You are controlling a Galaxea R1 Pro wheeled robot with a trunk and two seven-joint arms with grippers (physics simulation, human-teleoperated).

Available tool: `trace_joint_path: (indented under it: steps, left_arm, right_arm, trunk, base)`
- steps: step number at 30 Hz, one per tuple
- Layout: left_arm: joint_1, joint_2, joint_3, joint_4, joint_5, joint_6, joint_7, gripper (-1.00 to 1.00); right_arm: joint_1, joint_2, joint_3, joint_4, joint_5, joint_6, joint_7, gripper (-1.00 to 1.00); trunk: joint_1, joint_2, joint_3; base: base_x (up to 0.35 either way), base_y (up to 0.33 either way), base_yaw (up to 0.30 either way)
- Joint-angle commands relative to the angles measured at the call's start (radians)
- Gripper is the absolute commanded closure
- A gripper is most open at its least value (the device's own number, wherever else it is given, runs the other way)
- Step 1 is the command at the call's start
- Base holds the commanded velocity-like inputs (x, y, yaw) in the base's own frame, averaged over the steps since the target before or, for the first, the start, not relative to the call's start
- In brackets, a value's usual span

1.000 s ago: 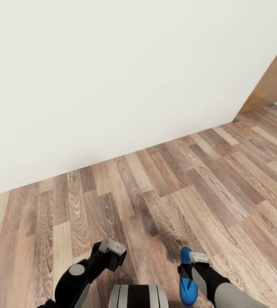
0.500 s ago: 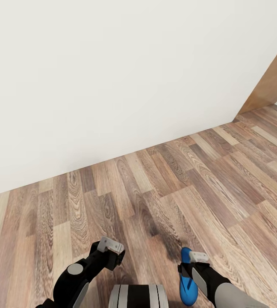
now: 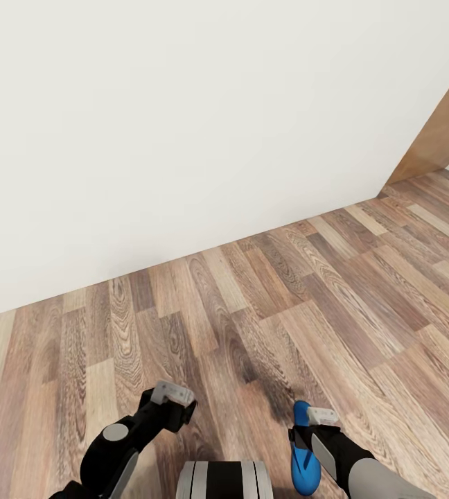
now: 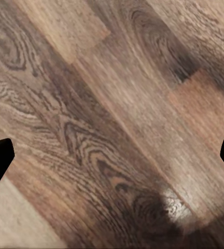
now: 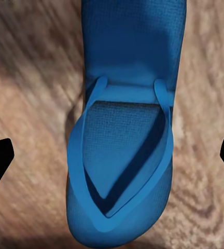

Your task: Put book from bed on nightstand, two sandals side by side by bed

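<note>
Flat bright blue sandal (image 5: 123, 129) with V-shaped toe strap, lying on the wood-plank floor (image 3: 266, 305) between the right hand's open fingers, left hand (image 3: 172, 402) released, empty.

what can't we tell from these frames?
- Right gripper contact with the blue sandal: right wrist view shows fingertips wide apart, contact unseen; head view, the arm covers it.
- Sandal heel: cut off by the wrist frame edge.
- Left gripper: fingertips clipped at the frame edges, wood floor between.
</note>
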Motion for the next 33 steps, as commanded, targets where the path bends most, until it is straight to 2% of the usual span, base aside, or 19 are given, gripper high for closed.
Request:
trace_joint_path:
  steps: [1,3,12,14,16,33]
  left_arm:
    - [-0.001,0.000,0.009,-0.001,0.002,0.005,-0.001,-1.00]
    - [-0.001,-0.002,0.025,-0.002,0.003,0.005,-0.001,-1.00]
    - [-0.002,-0.005,0.050,-0.002,0.004,0.003,0.001,-1.00]
    - [-0.002,-0.005,0.053,-0.002,0.004,0.003,0.001,-1.00]
    - [-0.011,0.004,0.054,0.005,0.005,-0.008,0.003,-1.00]
    - [-0.011,0.004,0.053,0.005,0.005,-0.020,0.003,-1.00]
  right_arm:
    - [0.000,0.001,-0.007,-0.002,0.000,0.005,-0.002,-1.00]
    - [0.000,0.001,-0.007,-0.002,0.000,0.005,-0.002,-1.00]
    - [0.000,0.000,-0.007,-0.002,0.000,0.005,-0.002,-1.00]
    - [0.000,-0.001,-0.007,-0.002,0.000,0.005,-0.002,-1.00]
    - [0.009,-0.011,-0.008,-0.013,0.005,-0.006,-0.002,-1.00]
    - [0.009,-0.011,-0.008,-0.036,0.005,-0.015,-0.002,-1.00]
  trunk:
    - [0.000,0.000,-0.001]
    - [0.000,0.000,-0.001]
    - [0.000,0.000,-0.001]
    - [0.000,0.000,-0.001]
    - [0.000,0.000,-0.001]
    - [0.000,0.000,-0.001]
  base:
    - [0.000,0.000,0.000]
    - [0.000,0.000,0.000]
    - [0.000,0.000,0.000]
    - [0.000,0.000,0.000]
    - [0.000,0.000,0.000]
    - [0.000,0.000,0.000]
